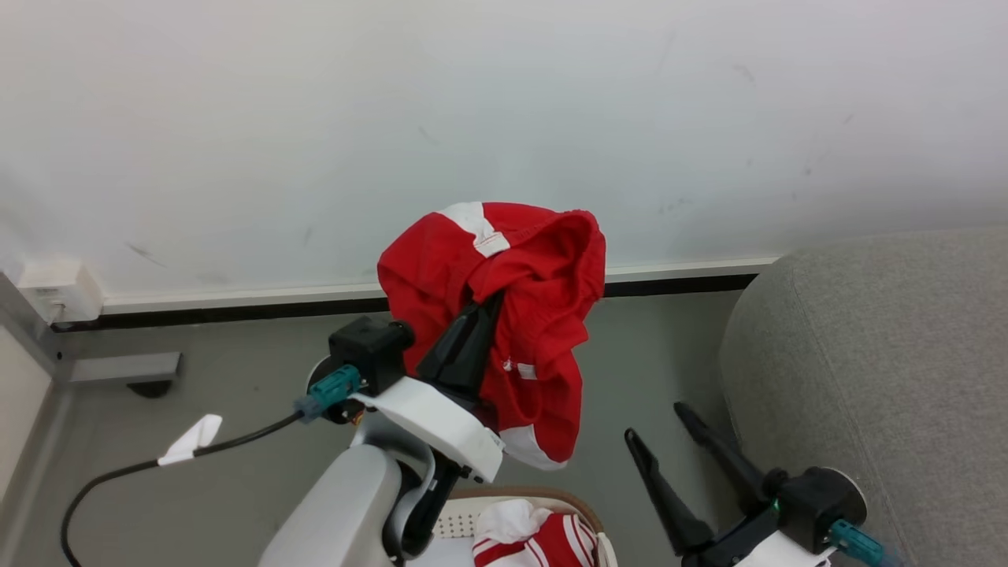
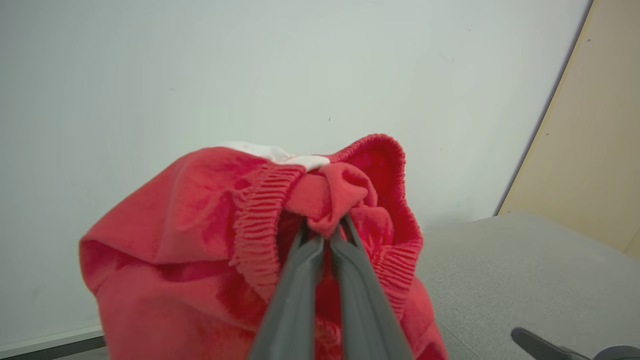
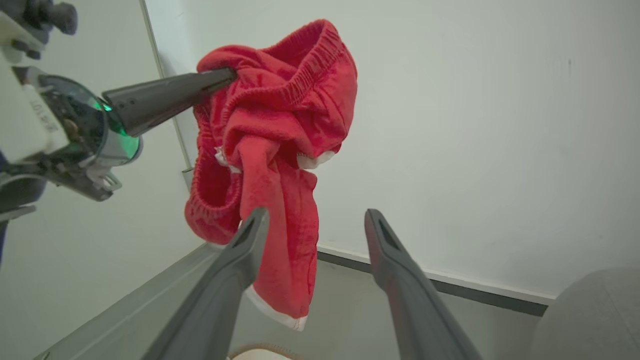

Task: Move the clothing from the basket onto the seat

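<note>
Fig.: L arm mid-carry, head view w/ both wrist views. My left gripper [image 1: 490, 303] has its jaws pinched together on a fold at the elastic waistband of a red garment [image 1: 543, 268], so the rest hangs free below the tips, white hem lowest. Gripping at the band prob. keeps the bundle from unrolling. The piece is held high, above the basket [image 1: 516, 494] and clear of its rim, wall behind. It is not yet over the seat [image 1: 882, 354], which lies off to my right. A second garment [image 1: 543, 539], red w/ white stripes, lies in the basket, so I judge the task part done at best. The right gripper [image 1: 657, 425] sits low betw. basket and seat, jaws wide apart w/ nothing in them, fingers pointing up toward the hanging cloth; I take it as moving in to grab the cloth. Next, as I judge it: close R gripper on the cloth, then release L. Risk: trailing hem snagging the R fingers.
</note>
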{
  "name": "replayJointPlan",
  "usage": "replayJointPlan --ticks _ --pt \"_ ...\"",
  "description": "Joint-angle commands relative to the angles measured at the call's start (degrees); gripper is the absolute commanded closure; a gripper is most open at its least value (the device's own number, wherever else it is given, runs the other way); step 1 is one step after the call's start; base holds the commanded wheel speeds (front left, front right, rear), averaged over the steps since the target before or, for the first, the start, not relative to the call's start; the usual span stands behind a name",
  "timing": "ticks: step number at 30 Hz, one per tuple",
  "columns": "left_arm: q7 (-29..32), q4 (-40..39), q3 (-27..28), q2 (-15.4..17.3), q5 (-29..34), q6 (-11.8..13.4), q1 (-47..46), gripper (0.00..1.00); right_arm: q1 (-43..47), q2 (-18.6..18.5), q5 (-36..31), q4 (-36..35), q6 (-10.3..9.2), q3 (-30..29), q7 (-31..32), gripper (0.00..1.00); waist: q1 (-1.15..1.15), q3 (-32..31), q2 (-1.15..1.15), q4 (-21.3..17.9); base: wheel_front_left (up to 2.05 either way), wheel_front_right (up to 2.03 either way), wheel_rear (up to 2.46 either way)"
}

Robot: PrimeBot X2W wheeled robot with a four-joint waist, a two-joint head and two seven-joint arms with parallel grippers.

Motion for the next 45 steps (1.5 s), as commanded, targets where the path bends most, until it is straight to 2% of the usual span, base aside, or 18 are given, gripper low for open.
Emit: replayJointPlan --ticks 1,13,22,28,29,30,31,32,45 --pt "0.0 0.1 -0.4 -0.1 -0.7 -0.3 0.4 1.00 -1.9 -0.8 0.4 2.0 -0.12 2.2 0.1 0.00 0.00 -0.2 0.00 0.8 0.00 0.00 0.00" --pt "0.4 1.9 -5.4 -1.2 -2.4 -1.2 -0.3 1.00 -7.4 1.2 3.1 10.5 -0.12 12.1 0.1 0.00 0.00 -1.4 0.00 5.6 0.00 0.00 0.00" --pt "1.4 1.0 -10.8 -1.5 -6.9 -2.0 -0.4 1.00 -10.5 3.8 4.5 18.4 -0.12 12.1 0.1 0.00 0.00 -1.8 0.00 9.6 0.00 0.00 0.00" --pt "1.6 -0.2 -14.1 -1.6 -9.7 -1.3 -0.3 1.00 -12.1 4.4 4.3 20.6 -0.12 11.3 0.1 0.00 0.00 -1.9 0.00 10.5 0.00 0.00 0.00" --pt "1.6 -0.3 -14.6 -1.6 -10.1 -1.1 -0.3 1.00 -11.9 4.5 4.2 20.7 -0.12 11.1 0.1 0.08 0.00 -1.9 0.00 10.6 0.00 0.00 0.00" --pt "1.5 -0.4 -14.9 -1.6 -10.3 -1.0 -0.3 1.00 -11.7 4.6 4.2 20.9 -0.12 11.0 0.1 0.42 0.00 -1.9 0.00 10.6 0.00 0.00 0.00" --pt "1.4 -0.4 -15.2 -1.6 -10.4 -0.7 -0.3 1.00 -11.7 4.7 4.3 20.9 -0.12 10.8 0.1 0.66 0.00 -1.9 0.00 10.6 0.00 0.00 0.00" --pt "1.3 -0.3 -15.5 -1.6 -10.6 -0.6 -0.4 1.00 -11.6 4.8 4.4 21.0 -0.12 10.7 0.1 1.00 0.00 -1.9 0.00 10.6 0.00 0.00 0.00" --pt "0.1 1.5 -16.3 -1.6 -11.7 0.4 -0.7 1.00 -10.1 3.9 5.5 19.5 -0.12 7.6 0.1 1.00 0.00 -1.5 0.00 8.7 0.00 0.00 0.00"
